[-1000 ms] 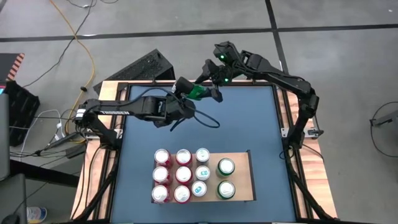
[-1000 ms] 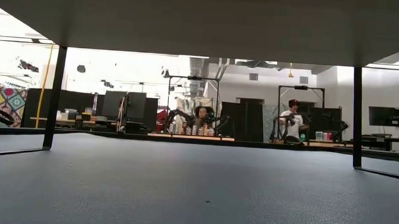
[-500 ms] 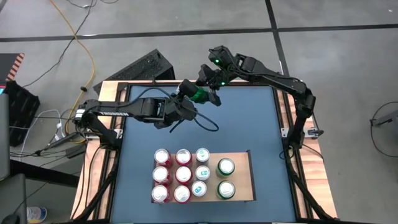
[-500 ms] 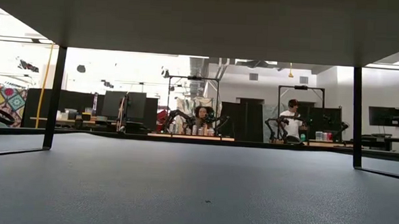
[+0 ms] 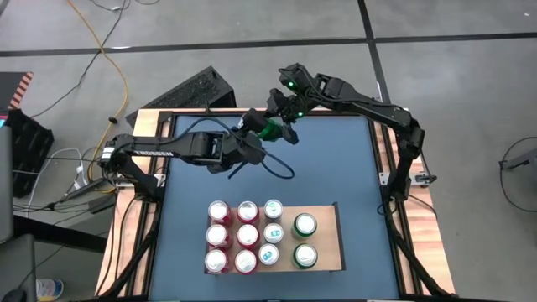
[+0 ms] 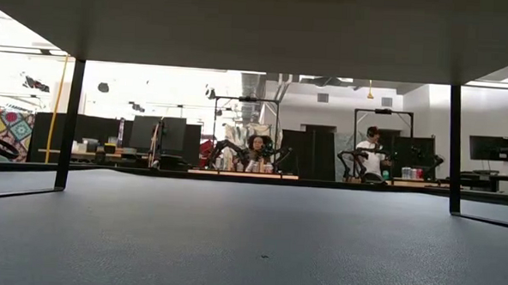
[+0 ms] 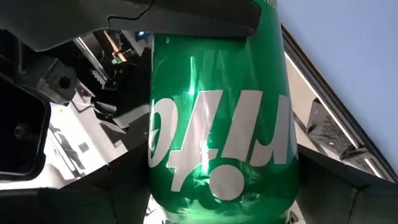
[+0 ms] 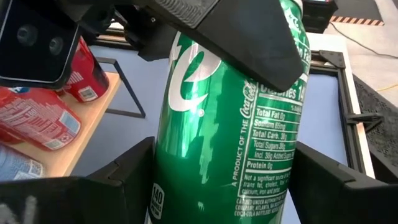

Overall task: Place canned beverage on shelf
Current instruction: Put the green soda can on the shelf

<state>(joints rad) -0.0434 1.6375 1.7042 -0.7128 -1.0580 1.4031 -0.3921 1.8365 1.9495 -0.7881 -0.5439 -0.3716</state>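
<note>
Above the desk's far edge, green can [image 5: 267,128] hangs in the air between both grippers, well apart from the shelf [image 5: 325,239]. Left gripper [image 5: 256,132] clamps it, arm stretched across from the left. Right gripper [image 5: 284,126] straddles the same can, arm bent in from the far right corner. Wrist views show the can's label close up; low view shows only bare desk [image 6: 250,237]. Right gripper has shifted closer onto the can and narrowed since earlier.

Six red cans [image 5: 232,236], three white cans [image 5: 271,232] and two green cans [image 5: 304,240] stand on one shelf [image 5: 327,252]; a third green can [image 5: 267,128] is aloft.
</note>
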